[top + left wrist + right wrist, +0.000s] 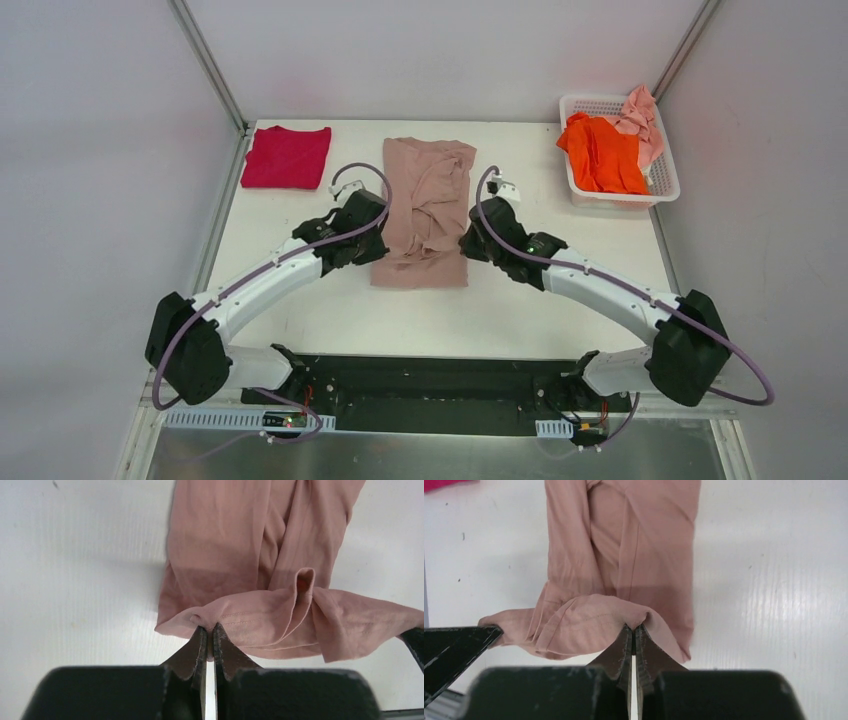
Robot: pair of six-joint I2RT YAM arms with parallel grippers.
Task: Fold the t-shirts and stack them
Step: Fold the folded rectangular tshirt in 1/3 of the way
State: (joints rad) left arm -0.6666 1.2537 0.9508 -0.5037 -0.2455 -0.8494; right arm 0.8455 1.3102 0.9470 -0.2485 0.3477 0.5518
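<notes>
A dusty-pink beige t-shirt (425, 205) lies in the middle of the table, its sides folded inward into a long strip. My left gripper (210, 628) is shut on the hem at the shirt's left edge, and my right gripper (633, 627) is shut on the hem at the right edge. Both pinched corners (235, 620) are lifted a little off the table (300, 320). A folded crimson-magenta t-shirt (287, 156) lies at the far left. A bright orange t-shirt (602, 153) and a pale pink t-shirt (640, 122) hang out of the basket.
The white lattice basket (665, 188) stands at the far right corner. Metal frame posts rise at both far corners. The other arm's black finger shows at the edge of each wrist view.
</notes>
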